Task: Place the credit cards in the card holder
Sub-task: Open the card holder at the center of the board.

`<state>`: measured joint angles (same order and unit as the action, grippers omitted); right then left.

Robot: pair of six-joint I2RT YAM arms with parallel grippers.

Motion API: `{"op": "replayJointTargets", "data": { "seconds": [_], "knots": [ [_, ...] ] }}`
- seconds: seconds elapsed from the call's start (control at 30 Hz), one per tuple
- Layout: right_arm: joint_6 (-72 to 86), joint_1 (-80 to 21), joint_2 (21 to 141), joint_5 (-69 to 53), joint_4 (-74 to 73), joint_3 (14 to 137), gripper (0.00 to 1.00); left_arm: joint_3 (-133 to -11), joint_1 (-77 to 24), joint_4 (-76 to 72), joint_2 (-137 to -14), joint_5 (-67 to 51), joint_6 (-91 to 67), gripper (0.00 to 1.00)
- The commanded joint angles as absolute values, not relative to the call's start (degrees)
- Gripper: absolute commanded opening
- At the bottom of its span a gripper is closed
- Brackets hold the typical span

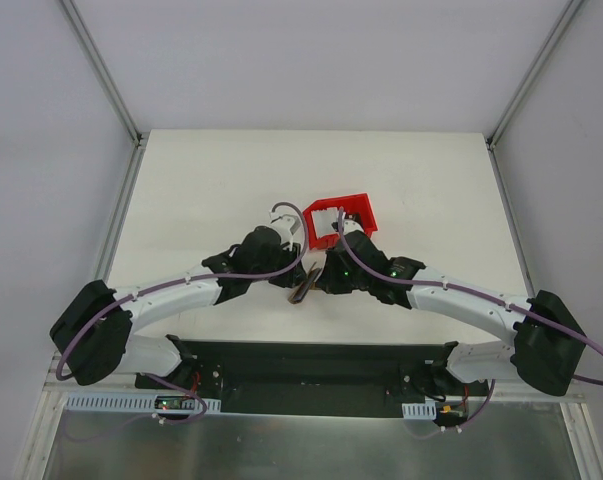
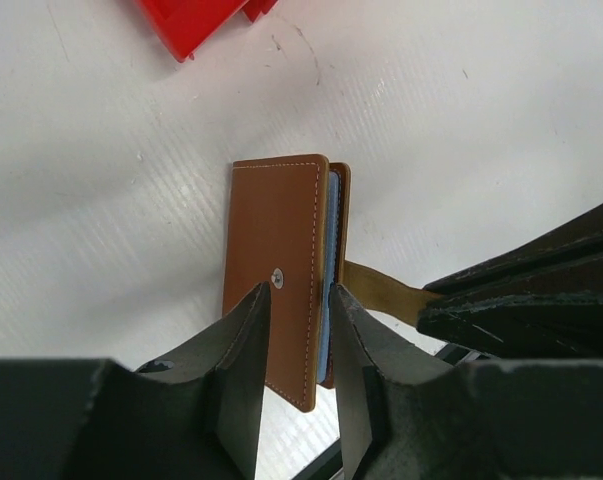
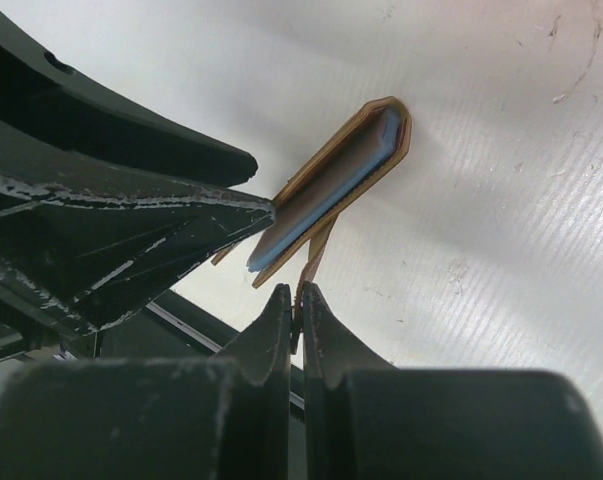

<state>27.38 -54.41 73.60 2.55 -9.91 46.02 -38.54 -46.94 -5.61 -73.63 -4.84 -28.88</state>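
Observation:
The brown card holder (image 2: 276, 230) is held off the table, closed, its snap facing the left wrist camera. Pale blue credit cards (image 2: 331, 230) show as a thin edge inside it, and again edge-on in the right wrist view (image 3: 321, 205). My right gripper (image 3: 296, 295) is shut on the holder's tan strap (image 3: 316, 260). My left gripper (image 2: 299, 292) has its jaws apart, its fingertips (image 2: 259, 300) against the holder's face and card edge. From above, the holder (image 1: 303, 290) hangs between the left gripper (image 1: 286, 275) and the right gripper (image 1: 319, 280).
A red plastic bin (image 1: 339, 220) stands just behind the two grippers; its corner shows in the left wrist view (image 2: 196, 20). The black base rail (image 1: 301, 365) runs along the table's near edge, close below the holder.

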Motion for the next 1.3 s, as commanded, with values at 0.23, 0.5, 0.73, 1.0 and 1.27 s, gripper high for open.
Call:
{"op": "replayJointTargets", "data": {
  "seconds": [0.23, 0.5, 0.73, 1.0, 1.27],
  "knots": [
    [26.98, -54.49, 72.69, 2.90, -9.93, 48.25, 0.01, -41.40, -47.46, -3.08, -75.50, -4.75, -24.96, 0.25],
    [26.90, -54.41, 72.86, 2.90, -9.93, 48.25, 0.02, -41.92, -47.46, -2.11, -76.03, -4.74, -24.26, 0.26],
    [26.98, -54.40, 72.69, 2.99, -10.02, 48.25, 0.02, -42.10, -47.46, -1.93, -76.03, -3.87, -24.26, 0.14],
    [26.11, -53.18, 72.51, 2.47, -10.55, 47.99, 0.02, -40.96, -47.46, -1.15, -75.42, -0.36, -28.20, 0.00],
    [23.47, -50.80, 76.98, -13.51, -12.12, 57.55, 0.02, -35.51, -47.37, -0.18, -72.59, 2.29, -43.84, 0.00]
  ]
}}
